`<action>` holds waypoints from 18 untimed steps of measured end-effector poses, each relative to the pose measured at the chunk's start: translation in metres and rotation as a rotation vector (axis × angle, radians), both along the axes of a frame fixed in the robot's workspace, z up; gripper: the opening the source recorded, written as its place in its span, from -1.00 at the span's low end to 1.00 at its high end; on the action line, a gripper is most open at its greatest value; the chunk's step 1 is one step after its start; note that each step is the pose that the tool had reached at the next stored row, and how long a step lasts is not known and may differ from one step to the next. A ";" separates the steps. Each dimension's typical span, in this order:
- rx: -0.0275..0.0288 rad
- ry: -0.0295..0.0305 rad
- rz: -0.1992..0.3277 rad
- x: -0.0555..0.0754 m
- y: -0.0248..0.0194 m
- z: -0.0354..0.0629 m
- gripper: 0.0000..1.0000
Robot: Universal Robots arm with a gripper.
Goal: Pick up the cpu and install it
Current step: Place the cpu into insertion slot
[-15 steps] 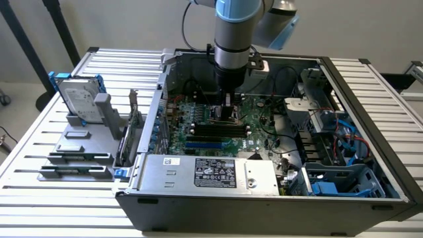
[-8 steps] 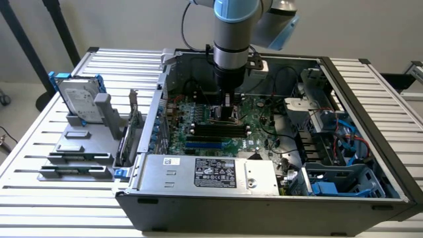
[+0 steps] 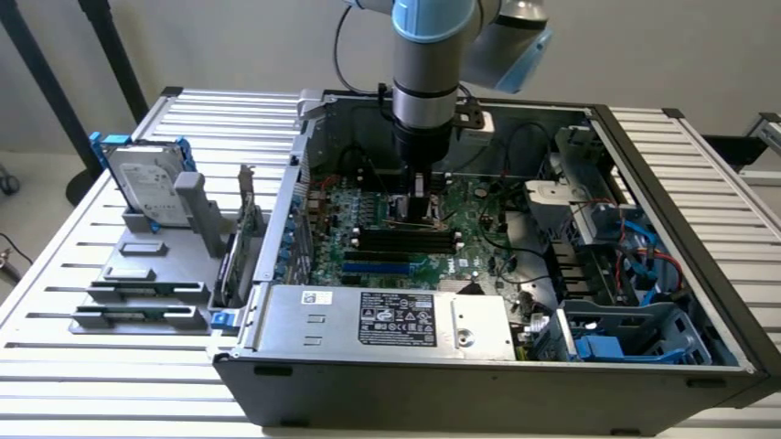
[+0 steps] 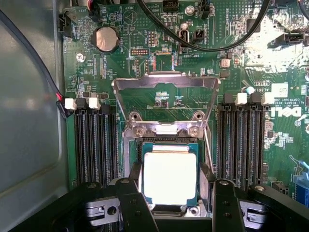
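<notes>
Silver hard drive [image 3: 144, 187] in its blue frame stands on the worktop [image 3: 49, 370] at the exterior view's left; mid-case, between black memory slots [image 4: 94, 145], the end effector [image 3: 422, 218] clasps the cpu [image 4: 170, 176] by its sides at the socket; blue drive brackets [image 3: 604, 347] sit rightward

Plain pale wall [image 3: 219, 41]; white slatted table [image 3: 110, 384]; black poles [image 3: 43, 82] behind.
</notes>
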State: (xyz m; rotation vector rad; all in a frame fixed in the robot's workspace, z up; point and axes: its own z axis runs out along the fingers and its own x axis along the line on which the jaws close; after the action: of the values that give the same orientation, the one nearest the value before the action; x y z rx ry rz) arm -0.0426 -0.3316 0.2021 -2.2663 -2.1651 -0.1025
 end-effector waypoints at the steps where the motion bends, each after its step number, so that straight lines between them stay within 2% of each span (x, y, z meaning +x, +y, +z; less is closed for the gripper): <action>1: -0.0008 -0.0014 0.000 0.000 0.0002 -0.0003 0.09; 10: -0.0082 -0.0149 0.000 -0.004 0.0034 -0.0016 0.09; 18: -0.0144 -0.0203 0.000 -0.004 0.0037 -0.0030 0.09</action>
State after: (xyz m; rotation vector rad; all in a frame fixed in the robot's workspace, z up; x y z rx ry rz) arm -0.0466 -0.3279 0.1991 -2.2827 -2.1829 -0.1106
